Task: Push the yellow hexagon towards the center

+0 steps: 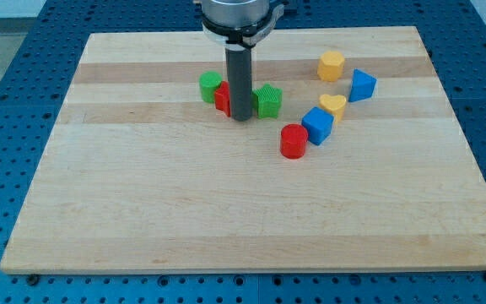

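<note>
Up near the view's top right on the wooden table [142, 211]: yellow hexagon [331, 64], standing alone, well right of the middle of the table. Just right of it and slightly lower, blue triangular block [362, 85]. Below the hexagon, yellow heart [333, 105], touching or nearly touching blue cube [317, 125] at its lower left. Next along the same slanting line, red cylinder [293, 141], just beside the cube's lower left corner.

Left of centre, toward the view's top: dark rod descending from the arm's grey flange at the top edge, with my tip [242, 118] planted on the table amid a small cluster. Green block [211, 86] at the cluster's left, shape hard to make out. Red block [223, 99] directly left of the rod, partly hidden behind it, shape unclear. Green star-shaped block [268, 100] just right of the rod, close to or touching it.

Tip well apart from the yellow hexagon, off to its left and lower. No jawed end effector fitted, only the plain rod, so nothing spread or pinched.
</note>
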Controlling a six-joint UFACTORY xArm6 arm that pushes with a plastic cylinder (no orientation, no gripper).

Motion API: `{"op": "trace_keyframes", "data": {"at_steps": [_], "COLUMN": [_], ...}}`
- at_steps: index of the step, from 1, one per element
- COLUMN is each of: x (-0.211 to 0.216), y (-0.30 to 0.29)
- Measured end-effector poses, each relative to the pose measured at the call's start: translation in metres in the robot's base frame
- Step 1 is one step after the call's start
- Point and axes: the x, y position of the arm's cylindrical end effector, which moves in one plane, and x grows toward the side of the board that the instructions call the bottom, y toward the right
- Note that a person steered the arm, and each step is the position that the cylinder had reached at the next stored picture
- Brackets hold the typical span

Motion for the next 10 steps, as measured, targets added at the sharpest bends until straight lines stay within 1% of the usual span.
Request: {"op": "trace_keyframes", "data": {"at_steps": [2, 7, 10], "x": [0.000, -0.070, -0.077], "y": [0.016, 0.019, -0.018]}}
